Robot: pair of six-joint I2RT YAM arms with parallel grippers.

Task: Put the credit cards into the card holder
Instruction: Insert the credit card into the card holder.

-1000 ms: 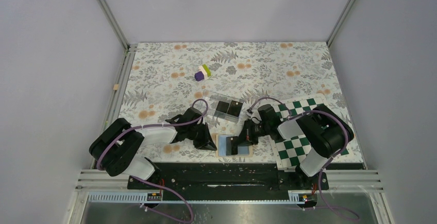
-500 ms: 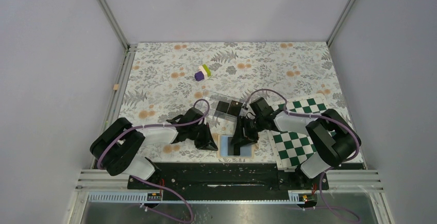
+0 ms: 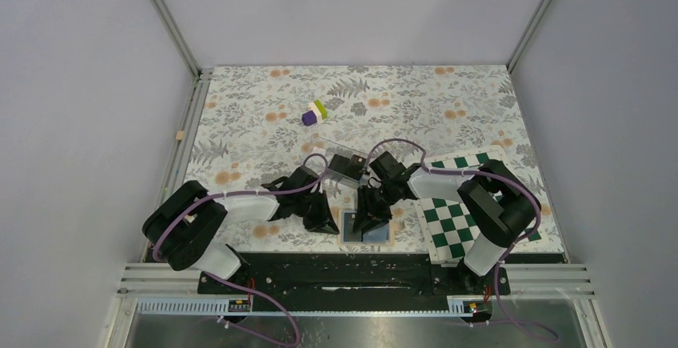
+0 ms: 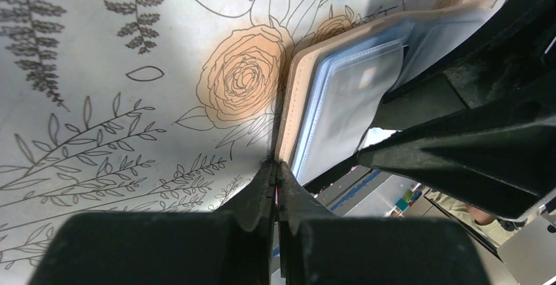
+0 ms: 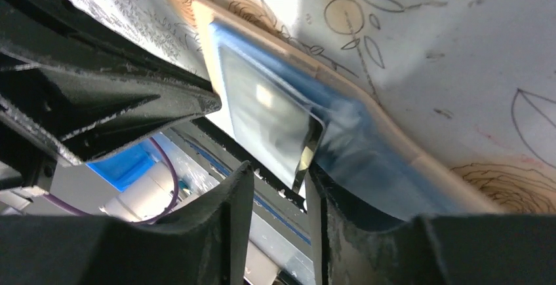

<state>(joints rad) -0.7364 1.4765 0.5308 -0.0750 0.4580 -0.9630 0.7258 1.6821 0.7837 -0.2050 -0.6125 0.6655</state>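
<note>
Card holder open flat, blue side up. Left gripper shut, tips at holder's left rim. Right gripper jaws narrowly apart around card lying on holder's blue inside. Risk: card skids across instead of sliding in; holder shifts if left tips slip.

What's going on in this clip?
The card holder lies open, blue side up, between the two arms. The left gripper is shut, its tips at the holder's tan rim, seemingly steadying it. The right gripper hangs over the holder with its fingers apart, and a dark credit card lies on the blue lining by them, apparently partway in. More black cards sit in the clear case behind.
</note>
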